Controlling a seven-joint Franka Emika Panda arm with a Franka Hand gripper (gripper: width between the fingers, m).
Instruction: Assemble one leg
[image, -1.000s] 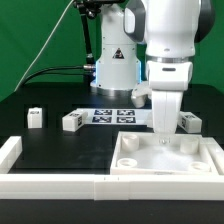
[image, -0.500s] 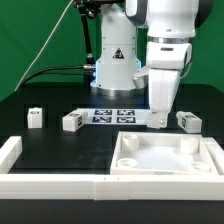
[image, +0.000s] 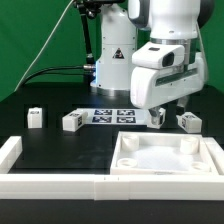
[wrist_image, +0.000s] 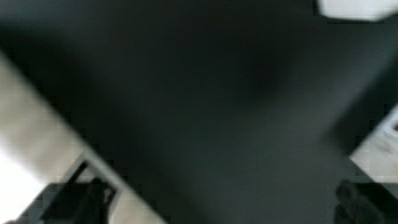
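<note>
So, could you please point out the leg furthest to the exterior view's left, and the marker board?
The leg (image: 36, 117): exterior view, on its front face.
The marker board (image: 112, 116): exterior view, near its middle.

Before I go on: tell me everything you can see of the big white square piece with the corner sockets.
The large white square piece looks like matte plastic: a shallow tray with a raised rim and round sockets at its corners. It lies flat, open side up, on the black table at the exterior view's right, just behind the white rail. Nothing lies in it.
</note>
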